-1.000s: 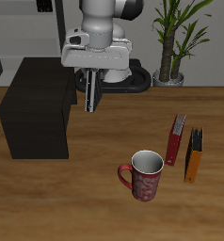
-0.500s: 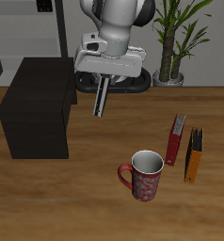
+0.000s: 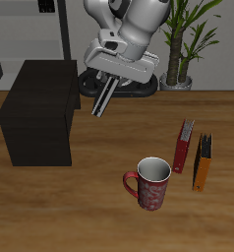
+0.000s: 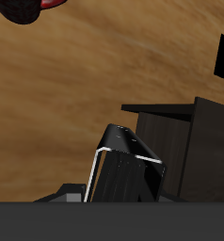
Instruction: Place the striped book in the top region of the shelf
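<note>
My gripper [image 3: 111,78] is shut on the striped book [image 3: 105,96] and holds it in the air, tilted, beside the shelf and near the level of its top. The book hangs below the fingers with its lower end pointing toward the shelf [image 3: 38,110], a dark boxy unit with a flat top. In the wrist view the book [image 4: 123,171] shows as a dark slab with a white edge, and the shelf [image 4: 194,141] lies just past it. The fingers themselves show only in part in the wrist view.
A red patterned mug [image 3: 150,183] stands near the table's front edge; it also shows in the wrist view [image 4: 24,8]. A red book [image 3: 183,145] and an orange-and-black book [image 3: 202,161] stand upright beside it. A potted plant [image 3: 178,44] is at the back.
The wrist has rotated and the arm has shifted slightly. The striped book has gone from hanging straight down to a tilt, its lower end swinging toward the shelf.
</note>
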{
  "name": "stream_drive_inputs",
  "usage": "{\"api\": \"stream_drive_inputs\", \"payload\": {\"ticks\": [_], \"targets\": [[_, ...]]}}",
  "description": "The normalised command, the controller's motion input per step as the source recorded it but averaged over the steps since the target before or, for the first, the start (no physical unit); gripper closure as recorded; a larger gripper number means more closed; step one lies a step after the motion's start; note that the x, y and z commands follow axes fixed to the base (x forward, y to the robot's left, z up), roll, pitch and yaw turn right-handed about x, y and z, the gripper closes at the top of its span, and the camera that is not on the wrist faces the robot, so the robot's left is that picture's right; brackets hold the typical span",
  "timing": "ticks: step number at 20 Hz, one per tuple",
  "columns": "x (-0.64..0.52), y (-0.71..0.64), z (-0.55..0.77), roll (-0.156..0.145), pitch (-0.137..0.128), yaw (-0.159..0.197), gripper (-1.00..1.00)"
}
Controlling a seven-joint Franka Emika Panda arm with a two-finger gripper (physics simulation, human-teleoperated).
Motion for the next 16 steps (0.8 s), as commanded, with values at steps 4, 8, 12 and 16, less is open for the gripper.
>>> {"api": "stream_drive_inputs", "payload": {"ticks": [4,8,12,16], "targets": [[0.06,-0.09,0.1,-0.108,0.015,0.008,1.0],[0.0,-0.05,0.04,-0.082,0.003,-0.001,1.0],[0.04,0.07,0.06,-0.121,-0.01,0.0,1.0],[0.03,0.13,0.0,-0.067,0.022,-0.007,1.0]]}}
